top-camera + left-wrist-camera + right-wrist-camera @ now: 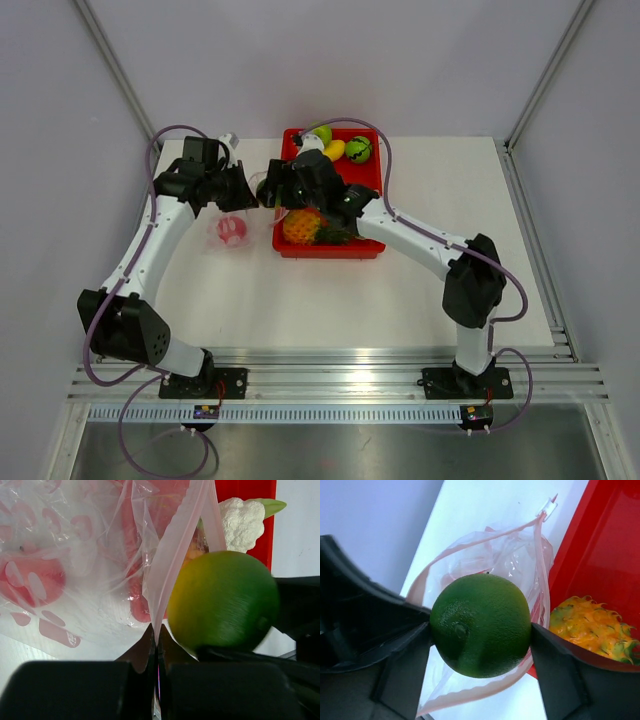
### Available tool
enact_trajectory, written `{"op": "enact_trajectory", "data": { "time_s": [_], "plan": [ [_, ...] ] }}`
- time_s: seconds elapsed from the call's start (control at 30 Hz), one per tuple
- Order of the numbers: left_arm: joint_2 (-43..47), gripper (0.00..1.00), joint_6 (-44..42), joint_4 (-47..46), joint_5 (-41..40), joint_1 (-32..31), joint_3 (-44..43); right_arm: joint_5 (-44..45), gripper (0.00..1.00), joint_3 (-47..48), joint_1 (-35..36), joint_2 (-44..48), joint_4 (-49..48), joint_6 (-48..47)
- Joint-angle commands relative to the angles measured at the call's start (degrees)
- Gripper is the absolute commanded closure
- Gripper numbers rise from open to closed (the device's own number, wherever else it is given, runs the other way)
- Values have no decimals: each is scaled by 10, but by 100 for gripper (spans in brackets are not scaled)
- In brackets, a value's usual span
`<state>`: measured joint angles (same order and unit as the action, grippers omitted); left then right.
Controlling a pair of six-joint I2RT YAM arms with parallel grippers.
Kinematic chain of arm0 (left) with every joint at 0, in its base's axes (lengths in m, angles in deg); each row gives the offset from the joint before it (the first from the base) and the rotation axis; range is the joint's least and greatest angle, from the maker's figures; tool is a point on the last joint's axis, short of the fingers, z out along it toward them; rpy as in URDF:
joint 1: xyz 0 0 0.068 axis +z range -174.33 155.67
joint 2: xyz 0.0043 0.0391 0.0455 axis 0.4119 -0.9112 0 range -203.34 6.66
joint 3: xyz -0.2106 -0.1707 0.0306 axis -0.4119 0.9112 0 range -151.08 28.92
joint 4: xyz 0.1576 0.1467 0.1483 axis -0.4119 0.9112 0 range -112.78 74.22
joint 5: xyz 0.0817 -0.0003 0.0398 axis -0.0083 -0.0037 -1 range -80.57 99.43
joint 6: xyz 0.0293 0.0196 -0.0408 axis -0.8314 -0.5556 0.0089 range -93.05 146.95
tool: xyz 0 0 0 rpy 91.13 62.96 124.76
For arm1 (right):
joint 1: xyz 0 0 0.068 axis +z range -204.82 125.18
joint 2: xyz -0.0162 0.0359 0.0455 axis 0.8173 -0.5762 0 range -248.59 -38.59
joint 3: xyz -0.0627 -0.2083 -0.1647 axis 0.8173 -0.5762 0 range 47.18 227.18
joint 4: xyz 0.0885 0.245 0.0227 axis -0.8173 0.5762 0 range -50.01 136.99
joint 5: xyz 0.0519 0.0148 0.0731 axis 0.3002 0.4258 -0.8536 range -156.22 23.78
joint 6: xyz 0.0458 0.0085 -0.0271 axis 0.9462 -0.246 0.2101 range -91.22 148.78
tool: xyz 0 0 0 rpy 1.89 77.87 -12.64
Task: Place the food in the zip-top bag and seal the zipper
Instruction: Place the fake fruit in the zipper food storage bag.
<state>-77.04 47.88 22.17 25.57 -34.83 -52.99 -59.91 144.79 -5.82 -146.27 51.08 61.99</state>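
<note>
My left tool (156,647) is pinched narrow on the zipper (175,555), holding up one lip of the bag (90,580) just off the tray's (330,251) left side. The bag's mouth gapes toward the tray, and the rest of it lies crumpled on the table (330,300). A pink-red fruit (231,230) is inside the bag. My right tool (480,630) grips a green lime (480,622) between its two fingers, right at the open mouth beside the tray's left edge, with the pink strip curving around behind it. The lime is not yet inside the bag. In the tray, the orange pineapple (303,226) lies at the near end. The white cauliflower (242,522) sits further in. A yellow fruit (334,150), a dark green ball (359,149) and a pale green fruit (320,132) cluster at the tray's far end.
</note>
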Motion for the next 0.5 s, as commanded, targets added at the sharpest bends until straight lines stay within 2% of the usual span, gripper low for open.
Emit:
{"op": "enact_trajectory", "data": {
  "time_s": [0.0,0.07,0.1,0.43,0.47],
  "plan": [
    [35,100,-2,-9,18,1,-5,-3,12,77,-1,-38,49,-18],
    [40,100,-1,-11,21,1,-1,-2,2,111,-1,-55,84,-24],
    [44,100,-1,-12,23,1,0,0,1,131,-1,-62,109,-26],
    [50,100,0,-2,28,1,-11,56,1,47,0,33,80,-33],
    [51,100,-2,0,27,1,-11,68,3,35,-1,42,78,-32]
  ]
}}
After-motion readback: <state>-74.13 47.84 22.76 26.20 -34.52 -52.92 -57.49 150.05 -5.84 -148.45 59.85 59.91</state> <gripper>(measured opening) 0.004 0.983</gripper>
